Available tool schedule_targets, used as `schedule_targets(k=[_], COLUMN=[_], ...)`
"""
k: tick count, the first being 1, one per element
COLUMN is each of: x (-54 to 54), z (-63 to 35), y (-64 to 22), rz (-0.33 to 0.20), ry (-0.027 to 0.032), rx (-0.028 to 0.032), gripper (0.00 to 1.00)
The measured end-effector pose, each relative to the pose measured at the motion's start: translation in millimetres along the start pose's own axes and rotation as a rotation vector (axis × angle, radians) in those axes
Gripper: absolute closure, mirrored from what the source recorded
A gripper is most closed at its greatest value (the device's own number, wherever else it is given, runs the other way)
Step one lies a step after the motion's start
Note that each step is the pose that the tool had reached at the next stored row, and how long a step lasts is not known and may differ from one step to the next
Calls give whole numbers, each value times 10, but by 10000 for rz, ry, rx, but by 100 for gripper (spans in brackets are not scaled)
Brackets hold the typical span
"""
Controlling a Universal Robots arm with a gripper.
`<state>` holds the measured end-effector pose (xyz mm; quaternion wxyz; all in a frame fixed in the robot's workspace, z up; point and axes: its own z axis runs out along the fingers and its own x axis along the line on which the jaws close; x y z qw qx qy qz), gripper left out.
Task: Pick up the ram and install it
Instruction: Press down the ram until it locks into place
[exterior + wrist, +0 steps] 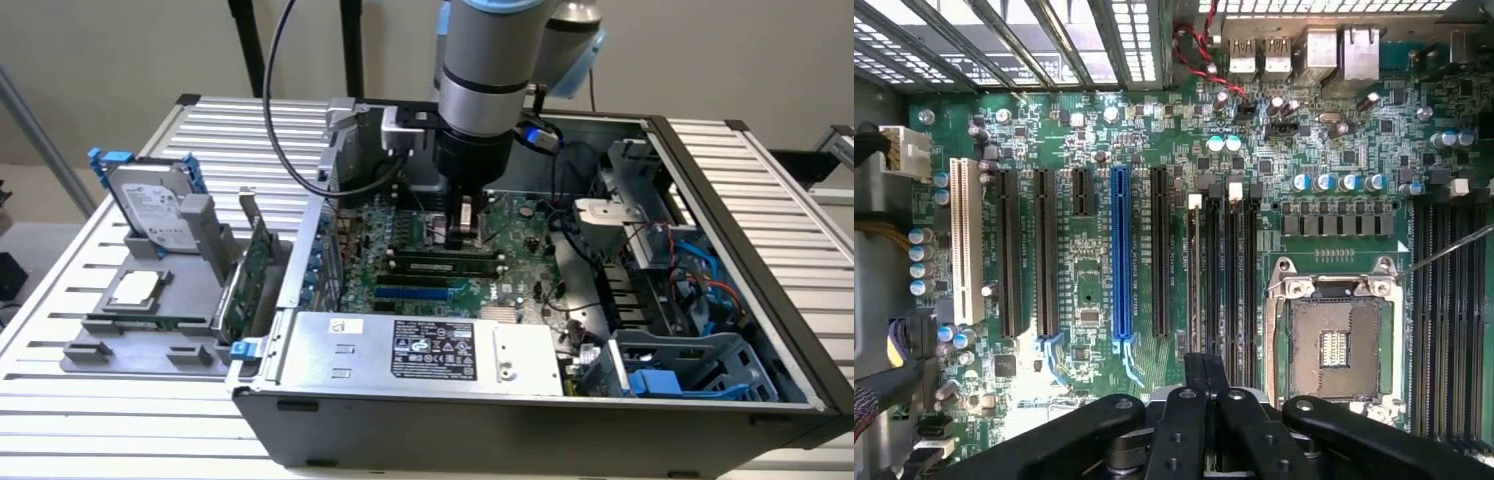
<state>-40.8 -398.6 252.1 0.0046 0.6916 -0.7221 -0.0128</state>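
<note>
Gripper (463, 236) (1205, 368) sits low inside the case, fingertips pressed together with nothing between them. We see the ram (447, 262) standing along the black slots (1222, 270) just below it; seating unclear.

Silver-grey round arm (487, 60), black wrist section, blue joint cap, black cable (274, 100) looped at 9 o'clock; black gripper (1204, 375) linkages with bolts.

You see a glossy green motherboard (1184, 150) with matt black plastic slots (1159, 250), inside a dull grey metal case (441, 420).
</note>
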Motion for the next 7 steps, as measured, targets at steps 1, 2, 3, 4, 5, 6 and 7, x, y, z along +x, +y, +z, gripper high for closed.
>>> schedule_targets(k=[1, 2, 3, 4, 5, 6, 7], x=[0, 0, 0, 0, 0, 0, 0], z=[0, 0, 0, 0, 0, 0, -1], y=[0, 0, 0, 0, 0, 0, 0], rz=[0, 0, -1, 0, 0, 0, 0], ry=[0, 0, 0, 1, 1, 1, 1], rx=[0, 0, 0, 0, 0, -1, 0], gripper=[100, 100, 100, 100, 100, 100, 100])
